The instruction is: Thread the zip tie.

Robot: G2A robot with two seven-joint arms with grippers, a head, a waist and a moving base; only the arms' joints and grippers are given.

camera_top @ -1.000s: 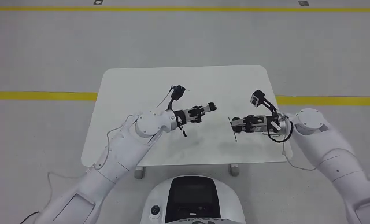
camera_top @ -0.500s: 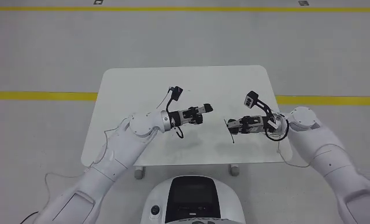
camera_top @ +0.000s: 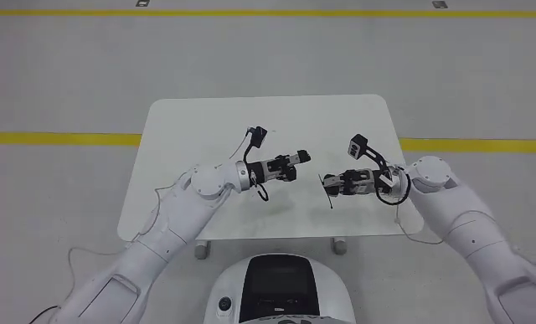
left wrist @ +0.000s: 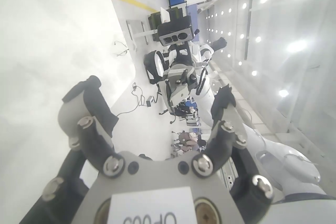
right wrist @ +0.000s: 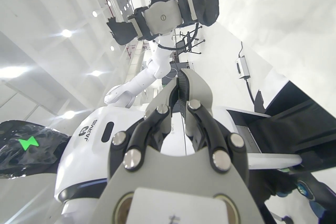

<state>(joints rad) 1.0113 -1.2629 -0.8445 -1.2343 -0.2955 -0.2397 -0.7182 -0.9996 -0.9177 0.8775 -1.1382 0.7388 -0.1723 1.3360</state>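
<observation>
The zip tie [camera_top: 329, 198], a thin black strip, hung down from the tip of the right tool [camera_top: 327, 181] above the front middle of the white tabletop [camera_top: 209, 131]. In the right wrist view the right tool [right wrist: 181, 75] had its fingers [right wrist: 195, 87] pressed together, clenched on the zip tie. The left tool [camera_top: 300, 156] faced it from across a gap, the two tips pointing toward each other and not touching. In the left wrist view the left tool [left wrist: 157, 93] stood released, its dark-padded fingers [left wrist: 90, 93] spread wide with nothing between them.
</observation>
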